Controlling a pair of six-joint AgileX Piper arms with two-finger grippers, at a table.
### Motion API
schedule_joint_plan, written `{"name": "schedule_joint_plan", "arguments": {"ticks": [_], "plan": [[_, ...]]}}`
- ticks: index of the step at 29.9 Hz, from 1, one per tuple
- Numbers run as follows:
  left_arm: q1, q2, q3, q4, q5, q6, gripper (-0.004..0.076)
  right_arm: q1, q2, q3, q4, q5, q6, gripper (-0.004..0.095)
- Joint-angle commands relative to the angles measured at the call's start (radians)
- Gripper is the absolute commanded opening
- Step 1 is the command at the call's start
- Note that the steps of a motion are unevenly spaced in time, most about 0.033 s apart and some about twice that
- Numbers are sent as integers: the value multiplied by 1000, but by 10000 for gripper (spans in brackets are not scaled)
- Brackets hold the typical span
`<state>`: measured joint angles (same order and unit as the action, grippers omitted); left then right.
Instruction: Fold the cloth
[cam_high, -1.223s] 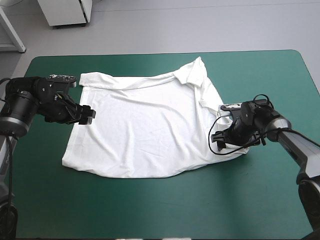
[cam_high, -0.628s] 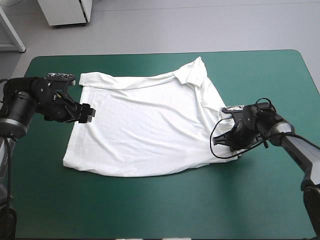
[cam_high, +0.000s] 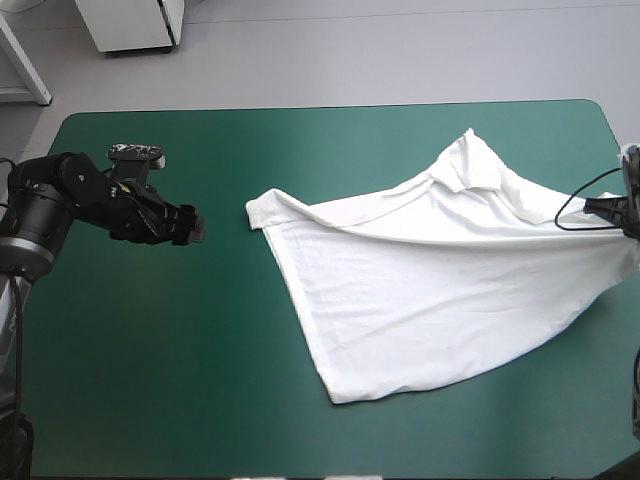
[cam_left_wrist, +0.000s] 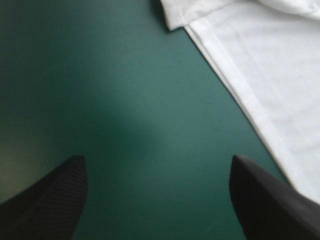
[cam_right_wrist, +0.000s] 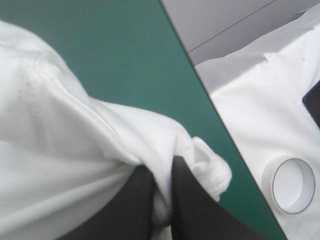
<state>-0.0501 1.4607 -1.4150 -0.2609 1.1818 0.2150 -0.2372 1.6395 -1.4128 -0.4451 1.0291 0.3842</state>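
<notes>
**foldwatcher:** So where's the T-shirt (cam_high: 430, 290) sitting, and what are the two grippers up to?

**armchair_rigger:** It's on the right half of the tabletop (cam_high: 200, 380), white against the teal-green cover, drawn out into a rough triangle. One corner points toward the middle of the table and another lies close to the near edge. A folded-over flap (cam_high: 470, 165) sits up toward the far right corner; sleeve or neck, hard to tell. The whole thing narrows toward the right edge, with long creases running that way.

**foldwatcher:** So the right one has it?

**armchair_rigger:** Yep. The right gripper (cam_right_wrist: 161, 172) is out at the table's right edge. Its black fingers (cam_right_wrist: 187, 210) are pinched nearly together on a bunched wad of the fabric, and a stitched hem curls round just beside the tips. From the high view only a sliver of that arm shows, right at the edge.

**foldwatcher:** And the left?

**armchair_rigger:** The left gripper (cam_high: 193, 226) hangs over bare cover on the left half, near the T-shirt's middle-pointing corner but not touching it. Its fingers (cam_left_wrist: 55, 200) stand wide apart with only teal-green between them. From its wrist camera, that corner and a straight hemmed edge lie ahead, the edge running in close beside one finger.
</notes>
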Motion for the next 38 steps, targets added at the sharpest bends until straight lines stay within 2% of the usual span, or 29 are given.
{"name": "schedule_joint_plan", "arguments": {"ticks": [1, 4, 7, 10, 13, 14, 16, 17, 18, 24, 30, 33, 38], "plan": [[-6, -39, -6, -31, -40, 4, 564, -55, 45, -124, -58, -55, -4, -19], [-6, -39, 10, -31, -40, 4, 564, -85, 135, -227, -123, -60, 11, -19], [-6, -39, 14, -29, -38, 4, 565, -113, 234, -327, -130, -37, 14, -15], [-6, -39, 14, -29, -38, 4, 565, -133, 310, -408, -125, -7, -7, 61], [-6, -39, 14, -29, -38, 4, 564, -151, 349, -455, -112, -8, -5, 302], [-6, -39, 14, -29, -38, 4, 565, -161, 354, -467, -94, -8, -5, 464], [-6, -39, 14, -29, -42, 4, 564, -170, 355, -469, -68, -11, -5, 701], [-6, -39, 14, -31, -43, 4, 564, -173, 351, -469, -60, -7, -19, 854], [-6, -39, 14, -31, -43, 4, 564, -177, 345, -469, -57, 0, -44, 934], [-6, -39, 14, -36, -46, 4, 565, -179, 216, -469, 53, 25, -95, 925], [-8, -39, 14, -70, -73, 13, 565, -129, 19, -459, 288, 141, -230, 924], [-27, -39, 14, -75, -98, 26, 565, -33, -91, -396, 322, 151, -238, 925], [-119, -26, 11, -64, -180, 26, 565, 218, -254, -190, 305, 188, -221, 923]]}}
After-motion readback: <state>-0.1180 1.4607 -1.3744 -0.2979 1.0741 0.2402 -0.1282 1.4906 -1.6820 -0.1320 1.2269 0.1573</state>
